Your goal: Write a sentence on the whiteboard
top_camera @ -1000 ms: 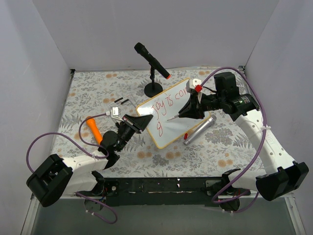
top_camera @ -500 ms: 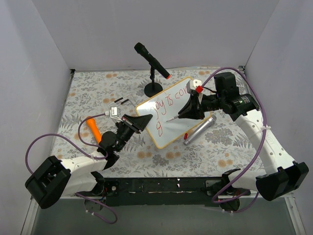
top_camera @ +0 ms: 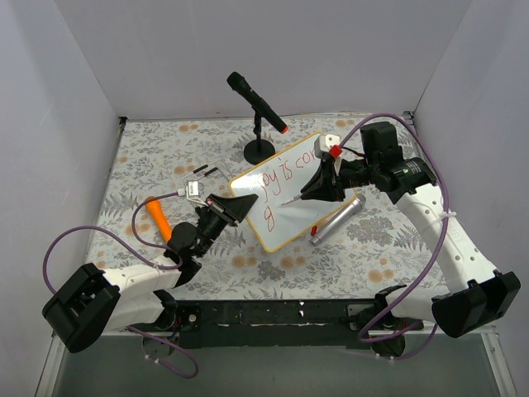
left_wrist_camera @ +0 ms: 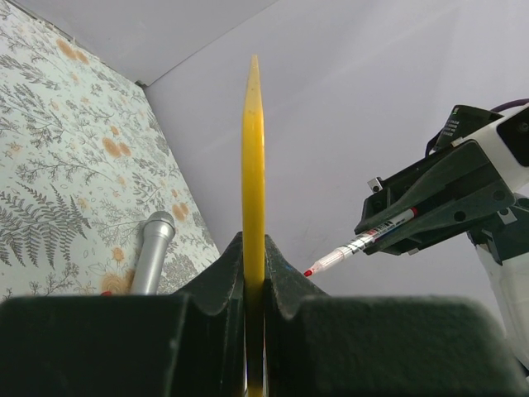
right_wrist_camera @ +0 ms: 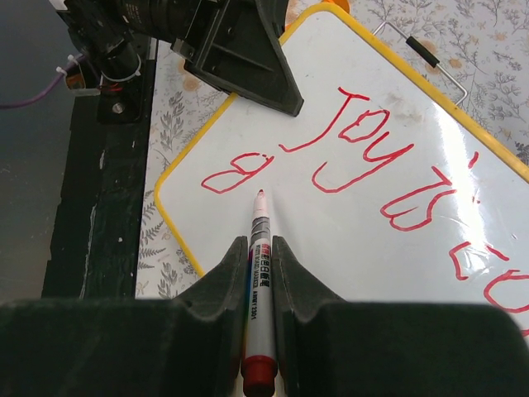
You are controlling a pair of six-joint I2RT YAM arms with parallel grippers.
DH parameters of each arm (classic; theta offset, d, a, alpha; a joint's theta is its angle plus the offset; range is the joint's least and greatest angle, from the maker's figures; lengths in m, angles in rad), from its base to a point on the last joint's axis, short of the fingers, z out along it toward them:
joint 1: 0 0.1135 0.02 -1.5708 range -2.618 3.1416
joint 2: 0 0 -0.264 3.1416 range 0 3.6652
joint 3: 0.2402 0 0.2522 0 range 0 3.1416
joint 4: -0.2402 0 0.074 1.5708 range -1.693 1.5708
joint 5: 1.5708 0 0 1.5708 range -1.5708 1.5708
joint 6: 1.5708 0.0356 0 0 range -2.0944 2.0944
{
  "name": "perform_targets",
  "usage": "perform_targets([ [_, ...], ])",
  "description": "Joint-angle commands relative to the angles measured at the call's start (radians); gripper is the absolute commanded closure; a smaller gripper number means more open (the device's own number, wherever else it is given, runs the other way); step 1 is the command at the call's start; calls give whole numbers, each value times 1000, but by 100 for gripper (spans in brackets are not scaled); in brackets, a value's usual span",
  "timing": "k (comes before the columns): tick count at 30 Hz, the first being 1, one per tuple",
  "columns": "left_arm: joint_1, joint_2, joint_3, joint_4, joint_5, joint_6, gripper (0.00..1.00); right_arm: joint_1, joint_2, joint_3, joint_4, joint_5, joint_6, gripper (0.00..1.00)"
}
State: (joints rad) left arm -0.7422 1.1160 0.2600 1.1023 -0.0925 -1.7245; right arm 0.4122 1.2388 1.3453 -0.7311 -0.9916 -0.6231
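Whiteboard: you find the whiteboard (top_camera: 281, 222) in the middle of the worktop (top_camera: 149, 157), set at a slant between your two arms, one long side facing the silver microphone.
Board frame: your left wrist camera meets it edge-on, as a thin yellow strip (left_wrist_camera: 253, 165) rising straight up from the fingers.
Left claw: your left claw (top_camera: 240, 205) is clamped narrow on the board's short left edge, nearer the far corner, and the frame runs down into the slot between the two pads (left_wrist_camera: 254, 248).
Right claw: your right claw (top_camera: 318, 186) is pinched onto a red marker (right_wrist_camera: 258, 273), barrel along the fingers and tip pointing down at the white face (right_wrist_camera: 347, 240).
Marker tip: it sits just beside the first looped letter of the lower line. From the left wrist camera a gap shows between the tip (left_wrist_camera: 307, 271) and the board's edge line.
Sentence: the sentence (right_wrist_camera: 364, 157) is in red, and you can read "Joy is co" on the upper line, running out of the right wrist picture. The lower line holds only that one looped letter.
Silver microphone: the silver microphone (top_camera: 337, 218) lies flat on the cloth just beside the board's right edge, under your right arm.
Stand and what it holds: the round-based stand (top_camera: 259, 150) behind the board carries a black microphone (top_camera: 258, 101), tilted up to the left.
Orange tool: an orange-handled tool (top_camera: 159, 218) lies on the cloth left of your left arm, well apart from the board.
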Motion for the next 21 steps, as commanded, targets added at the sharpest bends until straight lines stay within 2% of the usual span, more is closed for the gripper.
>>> perform_targets([
  [1,-5,-41,24,103,-1,-27,100,10,14,47,-4,5,-9,99],
  [10,-5,-27,31,99,-7,-27,100,34,40,77,-8,56,-15,99],
  [16,-5,-25,47,85,-9,-27,100,65,71,146,-16,94,-7,99],
  [21,-5,-36,48,68,-19,-26,100,63,77,240,-39,64,-1,99],
])
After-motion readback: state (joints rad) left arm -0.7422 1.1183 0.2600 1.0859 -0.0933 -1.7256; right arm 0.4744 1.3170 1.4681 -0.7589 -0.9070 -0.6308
